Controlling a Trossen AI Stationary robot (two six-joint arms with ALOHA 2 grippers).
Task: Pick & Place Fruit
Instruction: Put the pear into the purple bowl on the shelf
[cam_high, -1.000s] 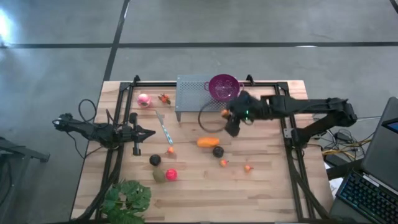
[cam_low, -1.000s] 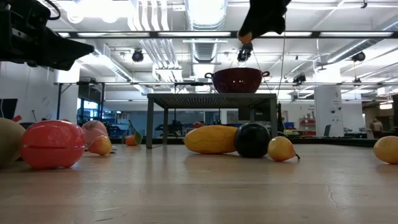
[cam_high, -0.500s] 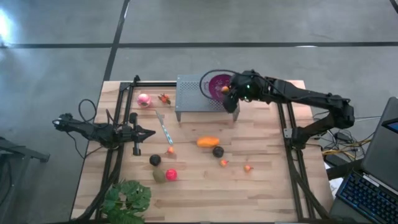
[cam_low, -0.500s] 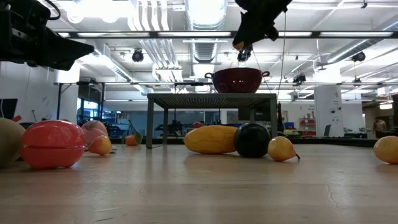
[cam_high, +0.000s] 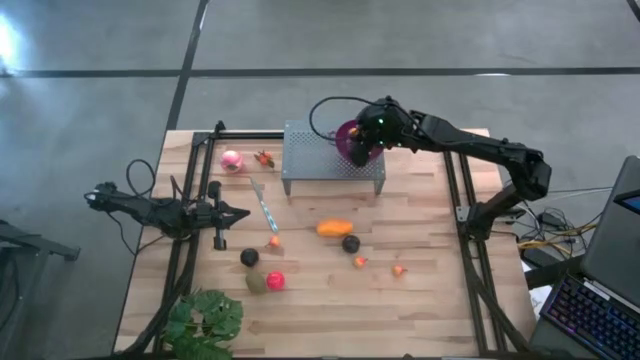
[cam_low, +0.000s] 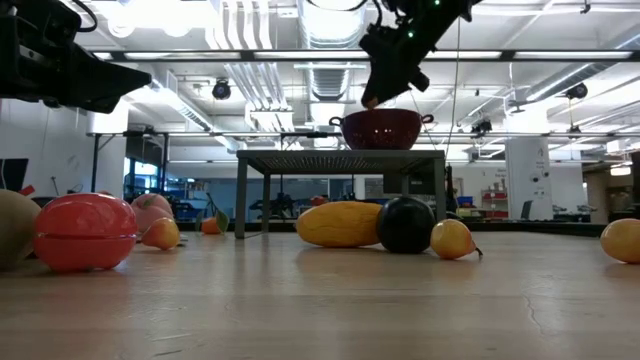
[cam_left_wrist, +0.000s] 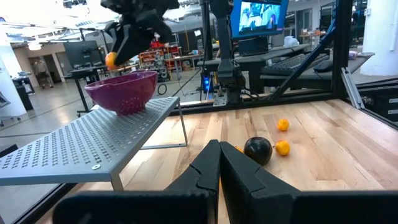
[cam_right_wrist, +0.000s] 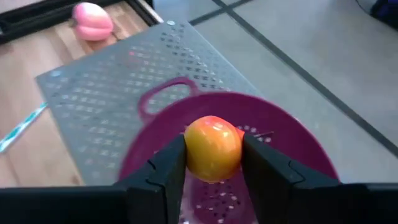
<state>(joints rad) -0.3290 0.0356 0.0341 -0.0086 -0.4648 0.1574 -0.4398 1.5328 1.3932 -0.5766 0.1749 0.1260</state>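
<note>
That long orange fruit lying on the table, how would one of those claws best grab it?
Across its narrow middle, from straight above. The elongated orange piece lies flat on the table, so its ends point sideways and its slim waist fits between two fingers. A black ball sits close beside it, so a descent from above likely avoids bumping that.

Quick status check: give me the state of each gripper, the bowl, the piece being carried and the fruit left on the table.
Right gripper: shut on small orange fruit, above the bowl.
Small orange fruit: held, not yet released.
Purple bowl: upright on the grey perforated stand; no fruit visible inside.
Left gripper: shut, empty, raised at the table's left.
Elongated orange piece: lying on the table.
Red ball: resting on the table.
</note>
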